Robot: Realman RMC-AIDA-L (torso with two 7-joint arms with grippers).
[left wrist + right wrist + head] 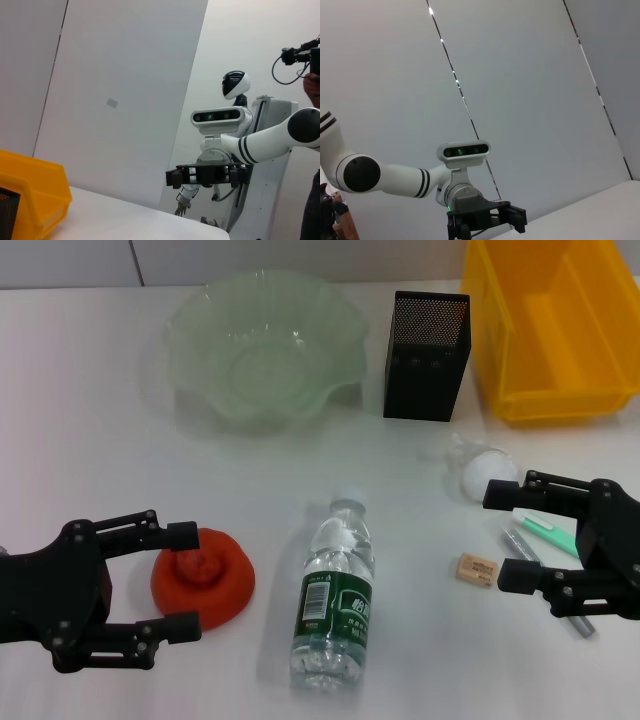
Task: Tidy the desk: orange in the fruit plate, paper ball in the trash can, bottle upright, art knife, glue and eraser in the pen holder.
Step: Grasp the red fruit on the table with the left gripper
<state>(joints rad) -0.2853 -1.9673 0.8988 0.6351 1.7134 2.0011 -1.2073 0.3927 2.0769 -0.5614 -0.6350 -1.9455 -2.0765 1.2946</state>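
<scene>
The orange (215, 585) lies on the desk (90, 440) at the front left, and my open left gripper (190, 580) hovers well above its left side. The bottle (335, 595) lies on its side in the front middle, cap pointing away. My right gripper (497, 536) is open at the right. The paper ball (488, 472) is just beyond its far finger and the tan eraser (476, 568) is beside its near finger. A green art knife (545, 528) and a grey stick (578, 625), perhaps the glue, lie partly under that gripper.
The fruit plate (190, 320) stands at the back left. The black mesh pen holder (425, 355) is at the back centre. The yellow trash can (500, 350) is at the back right and also shows in the left wrist view (35, 190).
</scene>
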